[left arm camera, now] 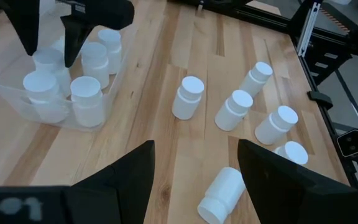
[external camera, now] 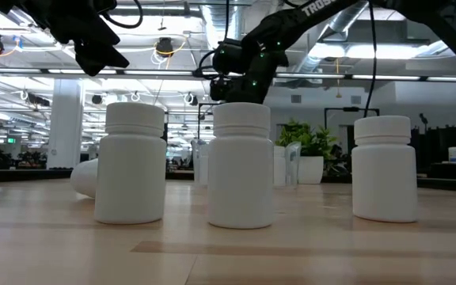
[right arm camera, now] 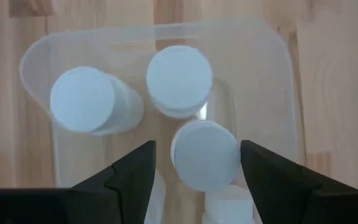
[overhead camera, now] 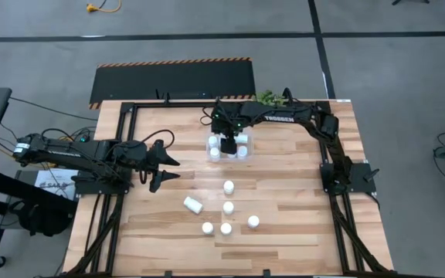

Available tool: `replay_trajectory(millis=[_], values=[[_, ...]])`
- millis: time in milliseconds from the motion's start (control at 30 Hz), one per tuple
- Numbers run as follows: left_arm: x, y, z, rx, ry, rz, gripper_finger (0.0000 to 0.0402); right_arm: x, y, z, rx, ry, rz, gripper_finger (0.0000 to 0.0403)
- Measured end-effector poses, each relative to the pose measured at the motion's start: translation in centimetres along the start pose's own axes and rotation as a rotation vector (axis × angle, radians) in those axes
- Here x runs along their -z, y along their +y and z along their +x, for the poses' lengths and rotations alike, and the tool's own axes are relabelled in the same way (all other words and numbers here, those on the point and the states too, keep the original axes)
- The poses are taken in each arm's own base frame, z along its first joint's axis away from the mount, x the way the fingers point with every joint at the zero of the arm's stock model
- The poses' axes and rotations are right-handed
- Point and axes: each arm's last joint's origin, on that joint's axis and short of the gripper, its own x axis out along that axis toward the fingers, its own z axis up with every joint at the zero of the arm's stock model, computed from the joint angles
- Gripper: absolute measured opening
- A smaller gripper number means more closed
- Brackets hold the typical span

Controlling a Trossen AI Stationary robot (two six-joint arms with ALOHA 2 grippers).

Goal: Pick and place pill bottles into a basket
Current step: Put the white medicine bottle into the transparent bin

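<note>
The clear basket [overhead camera: 248, 157] sits at the table's far middle with several white pill bottles standing in it [right arm camera: 82, 99]. My right gripper [right arm camera: 197, 174] hangs over it, pointing down, open, its fingers on either side of one bottle's cap [right arm camera: 205, 154], with a gap on one side. My left gripper [overhead camera: 174, 169] is open and empty above the table's left part; it also shows in its wrist view [left arm camera: 194, 174]. Several loose bottles stand on their bases near the table's middle [overhead camera: 229, 186] [overhead camera: 253, 222]. One lies on its side [overhead camera: 192, 205].
A small green plant [overhead camera: 269, 98] stands at the far edge behind the basket. Black frame rails run along the table's left, right and far sides [overhead camera: 338, 208]. In the low view three loose bottles stand close in front [external camera: 241, 165].
</note>
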Motion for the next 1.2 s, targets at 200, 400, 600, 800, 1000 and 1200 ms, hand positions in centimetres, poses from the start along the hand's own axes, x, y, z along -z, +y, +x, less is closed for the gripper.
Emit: replay_trajectory(millis=[200, 400, 600, 800, 1000, 1200], values=[[0.0, 0.0, 0.0, 0.0, 0.001, 0.0, 0.0217, -0.3, 0.1, -1.3, -0.012, 0.042, -0.005, 0.0226], [0.0, 0.0, 0.0, 0.0, 0.002, 0.001, 0.0217, -1.0, 0.1, -4.0, -0.023, 0.094, -0.018, 0.0226], [0.0, 0.0, 0.0, 0.0, 0.002, 0.001, 0.0217, -1.3, 0.4, -7.6, -0.024, 0.188, -0.01, 0.0226], [0.0, 0.0, 0.0, 0.0, 0.002, 0.011, 0.0217, -0.5, 1.3, -10.8, -0.077, 0.345, 0.055, 0.0226], [0.0, 0.0, 0.0, 0.001, 0.002, 0.032, 0.0217, -0.8, 3.4, -13.5, -0.127, 0.266, 0.119, 0.0226], [0.0, 0.0, 0.0, 0.001, 0.001, 0.046, 0.0217, -0.6, 7.2, -18.1, -0.115, 0.163, 0.077, 0.0226]])
